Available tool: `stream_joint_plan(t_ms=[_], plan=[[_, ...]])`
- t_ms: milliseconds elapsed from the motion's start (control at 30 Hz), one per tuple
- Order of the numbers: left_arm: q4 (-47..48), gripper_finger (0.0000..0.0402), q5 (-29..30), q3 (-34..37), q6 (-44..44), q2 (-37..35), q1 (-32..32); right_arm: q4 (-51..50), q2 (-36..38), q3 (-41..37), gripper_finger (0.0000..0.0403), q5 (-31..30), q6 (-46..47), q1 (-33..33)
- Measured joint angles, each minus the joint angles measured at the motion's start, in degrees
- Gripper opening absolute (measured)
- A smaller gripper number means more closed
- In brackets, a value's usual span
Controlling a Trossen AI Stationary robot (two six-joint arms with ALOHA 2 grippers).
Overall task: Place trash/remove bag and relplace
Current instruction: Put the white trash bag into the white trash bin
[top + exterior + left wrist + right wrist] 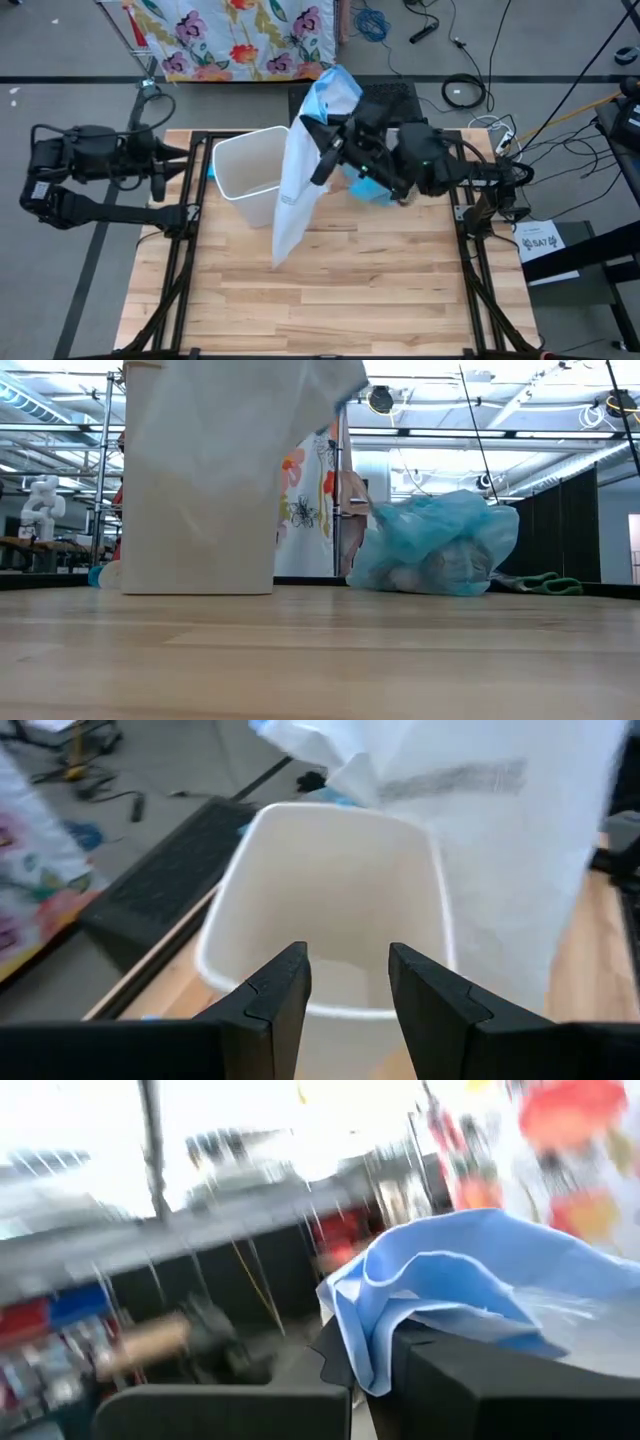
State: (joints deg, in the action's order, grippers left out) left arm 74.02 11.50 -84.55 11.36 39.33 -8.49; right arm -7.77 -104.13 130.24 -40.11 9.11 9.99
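Note:
A white plastic bag [297, 170] with a blue hem hangs from my right gripper [322, 135], which is shut on it above the table's middle. It falls next to the white bin [248, 172], which stands upright on the table, and shows against it in the low view [310, 400]. The filled light-blue bag [435, 545] rests on the table under my right arm [372, 192], with crumpled trash visible through it. My left gripper [348, 975] is open, apart from the bin [330, 910] on its left side [165, 175]. My right gripper [375, 1380] pinches the white bag's blue hem [375, 1335] between its two fingers, with several layers bunched there. The bag hangs slack below the hold toward the near edge. I cannot tell whether its lower end [280, 258] touches the table.
A flowered cloth [240, 35] hangs and cables [460, 90] lie on the floor beyond the far edge. A small blue thing [95, 575] sits by the bin's left side. The near half of the wooden table [340, 310] is bare.

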Motion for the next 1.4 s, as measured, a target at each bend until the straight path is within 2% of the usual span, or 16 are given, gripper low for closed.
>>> stream_joint_plan(t_ms=[67, 167, 300, 467, 600, 700, 833, 1033, 1200, 1400], plan=[[-1.6, 0.0144, -0.72, 1.23, -0.21, 0.0, 0.0, 7.29, -0.57, 0.06, 0.0, 0.54, -5.19, 0.44], [-3.15, 0.0144, -0.8, 2.69, -0.48, 0.56, 0.0, 19.21, -2.3, 0.08, 0.0, 5.33, -11.12, 0.21], [-3.85, 0.0144, -0.8, 4.46, -1.29, 1.34, -0.02, 35.22, -5.14, 0.06, 0.0, 16.61, -16.56, -1.58], [-4.7, 0.0144, -0.96, 5.25, -1.27, 1.77, -0.02, 49.25, -7.58, 0.06, 0.0, 26.41, -13.35, -5.13], [-5.8, 0.0144, -0.93, 5.26, -1.23, 1.89, -0.04, 53.95, -8.55, 0.06, 0.0, 32.48, -8.29, -7.75], [-7.49, 0.0144, -1.91, 5.26, -1.19, 1.95, -0.04, 53.84, -8.53, 0.06, 0.0, 33.22, -4.84, -8.92], [-12.11, 0.0144, -6.9, 5.26, -1.16, 2.23, -0.04, 50.45, -8.51, 0.06, 0.0, 32.98, -4.32, -8.93], [-23.89, 0.0144, -9.61, 5.26, -0.87, 3.54, -0.02, 39.51, -8.51, 0.06, 0.0, 32.16, -4.18, -8.9], [-33.9, 0.0144, -9.84, 5.26, 1.68, 5.02, -0.02, 27.79, -8.51, 0.06, 0.0, 27.98, -4.03, -8.9], [-39.75, 0.0144, -14.47, 5.26, 2.1, 8.51, -0.02, 17.38, -8.51, 0.06, 0.0, 27.9, -2.58, -9.46]])
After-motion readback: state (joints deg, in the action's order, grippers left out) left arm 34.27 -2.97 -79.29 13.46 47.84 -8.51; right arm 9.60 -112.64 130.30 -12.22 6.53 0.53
